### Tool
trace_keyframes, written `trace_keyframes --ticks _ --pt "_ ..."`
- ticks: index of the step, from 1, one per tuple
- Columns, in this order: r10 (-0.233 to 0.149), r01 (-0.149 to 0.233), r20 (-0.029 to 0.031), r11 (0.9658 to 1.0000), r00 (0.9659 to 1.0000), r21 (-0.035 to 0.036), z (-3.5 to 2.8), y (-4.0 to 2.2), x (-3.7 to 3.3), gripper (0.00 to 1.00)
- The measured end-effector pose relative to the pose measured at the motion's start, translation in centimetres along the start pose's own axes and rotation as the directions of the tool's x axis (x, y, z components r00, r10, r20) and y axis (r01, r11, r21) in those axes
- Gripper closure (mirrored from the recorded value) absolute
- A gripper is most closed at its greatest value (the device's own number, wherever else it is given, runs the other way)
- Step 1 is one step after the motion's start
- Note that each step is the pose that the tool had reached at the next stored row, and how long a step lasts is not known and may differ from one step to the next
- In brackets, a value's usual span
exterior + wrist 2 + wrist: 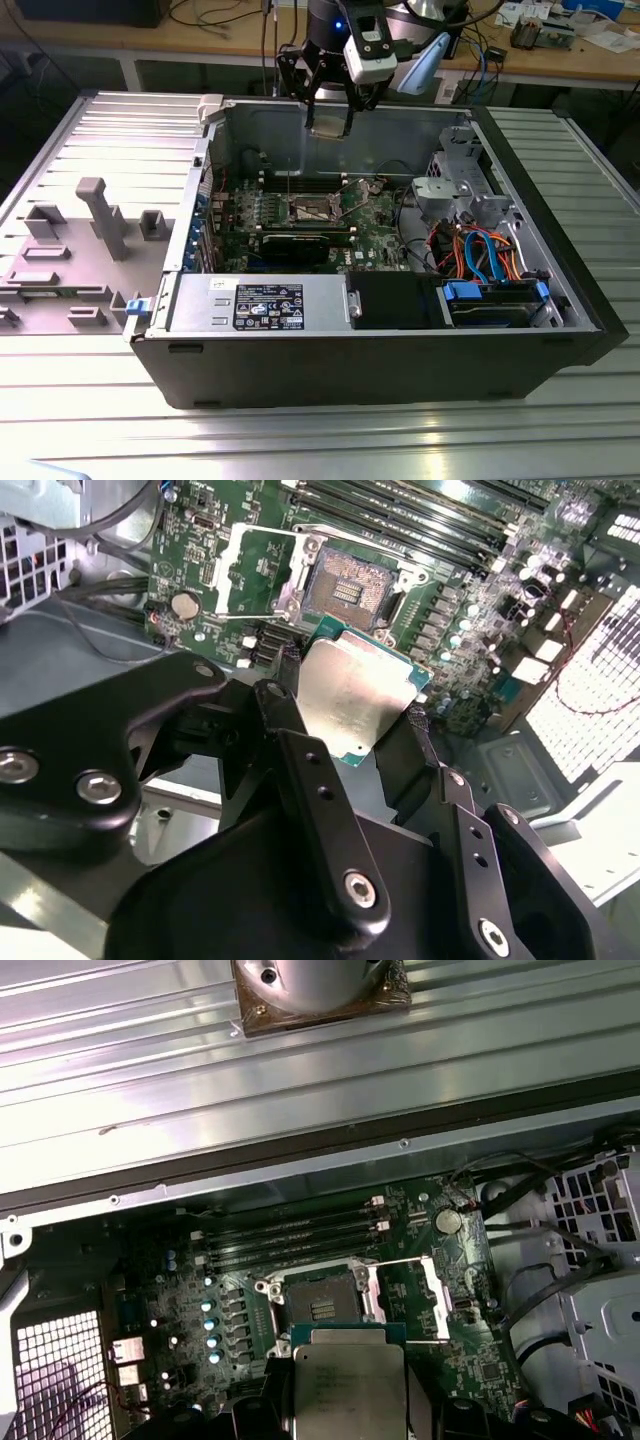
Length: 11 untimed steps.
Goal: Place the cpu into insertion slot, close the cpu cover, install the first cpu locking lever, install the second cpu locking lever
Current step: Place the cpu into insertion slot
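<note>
over the green motherboard (205, 510), the claw (352, 708) grips the flat square silver-topped cpu (360, 685).

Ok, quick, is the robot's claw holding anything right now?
Gripper: shut on the cpu, which is not yet in the insertion slot.

Overhead light streaks white glare across the ribbed silver aluminium table (450, 440) in the exterior view, while the open black computer case (350, 370) shades its green circuit board (375, 215). In the second wrist view a perforated metal panel (590, 680) blows out white, and the square silver-topped cpu (355, 695) carries a dull sheen.
</note>
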State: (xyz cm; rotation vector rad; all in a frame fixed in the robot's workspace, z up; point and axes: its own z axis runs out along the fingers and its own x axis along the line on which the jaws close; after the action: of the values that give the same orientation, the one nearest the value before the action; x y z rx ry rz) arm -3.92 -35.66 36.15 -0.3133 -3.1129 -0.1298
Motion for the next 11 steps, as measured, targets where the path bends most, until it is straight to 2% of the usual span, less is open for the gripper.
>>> trace_keyframes --ticks 6,11 --pt "0.056 -0.056 0.0047 0.9984 0.9984 -0.0001 0.06 0.0 0.0 0.45" --pt "0.056 -0.056 0.0048 0.9984 0.9984 -0.0001 0.06 0.0 0.0 0.45"
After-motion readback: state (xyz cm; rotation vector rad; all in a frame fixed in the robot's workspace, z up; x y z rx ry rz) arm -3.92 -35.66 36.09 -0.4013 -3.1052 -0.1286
